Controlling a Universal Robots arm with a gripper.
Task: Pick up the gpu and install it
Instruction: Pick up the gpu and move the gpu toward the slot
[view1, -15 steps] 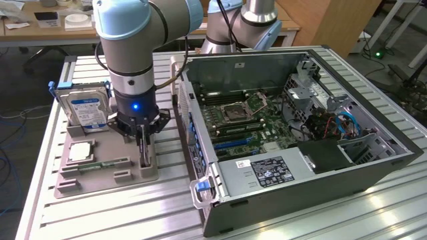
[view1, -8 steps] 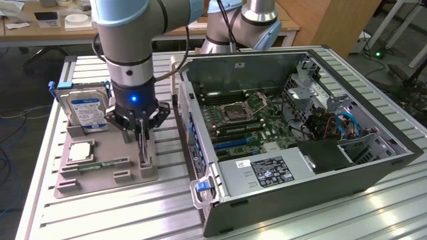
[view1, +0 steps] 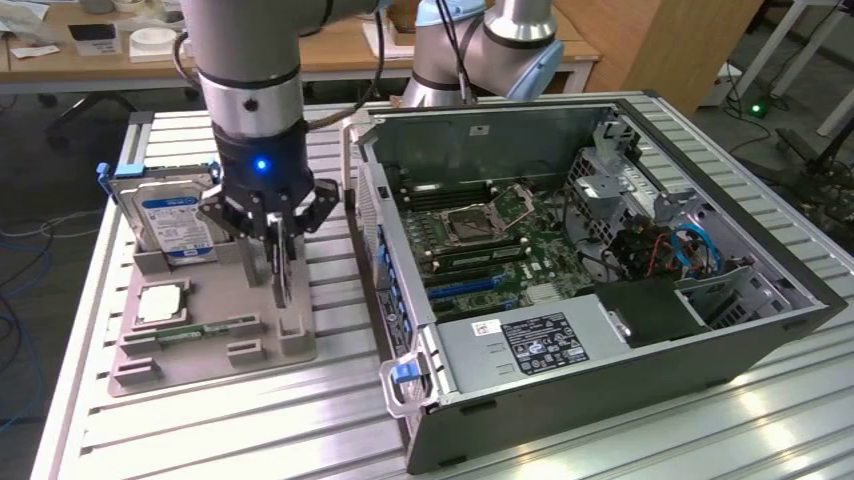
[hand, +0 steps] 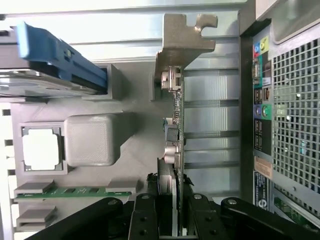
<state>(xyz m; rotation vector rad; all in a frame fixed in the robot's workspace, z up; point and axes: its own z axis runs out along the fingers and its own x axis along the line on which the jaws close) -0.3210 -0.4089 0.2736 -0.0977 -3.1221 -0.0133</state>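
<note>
- gpu: in the exterior view, left half of the frame at mid-height. The card stands on edge, narrow side toward the camera, and hangs straight down from my gripper.
- My fingers press against both faces of the card; the grip is clamped on it.
- The card's lower end is at the surface of the grey fixture tray. I cannot tell whether it touches or is just clear.
- Same tray, toward the exterior view's left: hard drive upright, with a blue-white label; processor chip lying flat; memory stick lying flat, lower in the frame.
- Computer case lies open on the slatted table, right of centre and just beside the tray. Its motherboard is exposed.
- Wrist view: gpu seen edge-on, running away from my gripper. Black fingers flank it on both sides, clamped.
- Silver end bracket sits at the card's far end.
- The card runs along the edge of the tray nearest the case's rear panel.
- On the tray: processor chip, memory stick, hard drive.
</note>
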